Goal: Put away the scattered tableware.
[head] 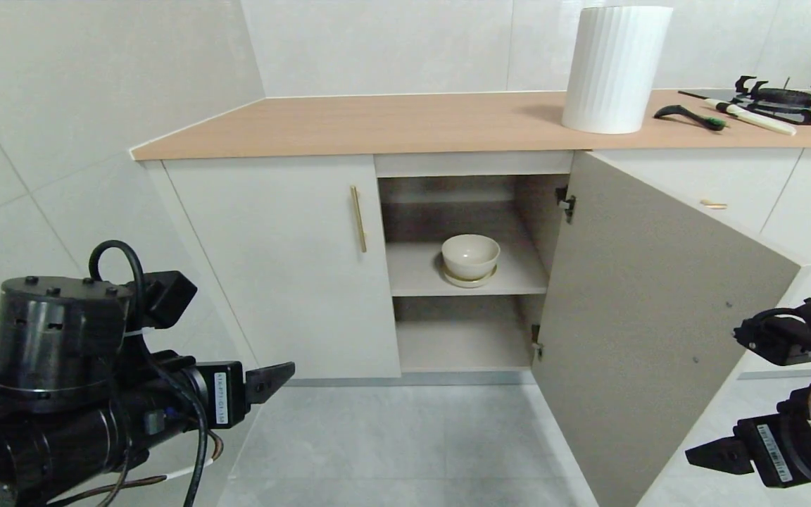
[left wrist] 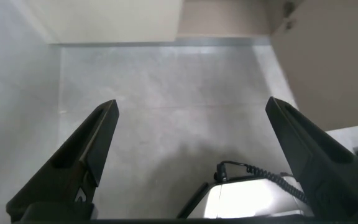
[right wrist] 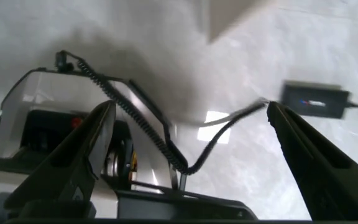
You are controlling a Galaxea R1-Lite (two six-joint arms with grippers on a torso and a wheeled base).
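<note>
My left claw [left wrist: 191, 104] hung low on my left side over the grey floor tiles [head: 391, 436], its two fingers spread wide apart with nothing between them. My right claw [right wrist: 189, 106] sat low on my right, likewise spread wide and holding nothing.

The bowl [head: 470, 255], pale cream, stood upright on a small plate [head: 469, 281] on the middle shelf [head: 419, 271] of the open cabinet. It was ahead of me and higher than both claws, roughly between them from side to side, and well apart from either. From my left claw it lay up and to the right, past the shut cabinet door [head: 286, 267] with its brass handle [head: 358, 219]. From my right claw it lay up and to the left, with the swung-out door [head: 645, 317] standing between that claw and the cabinet opening.

More tableware lay on the wooden counter [head: 377, 123], far over on the right: a dark utensil with a green end [head: 690, 116] and a knife with a cream handle [head: 750, 116], just beside each other and next to the stove burner [head: 786, 95]. Both were above my right claw and well apart from it. A tall white ribbed container [head: 615, 67] stood upright on the counter near them, above the cabinet opening.
</note>
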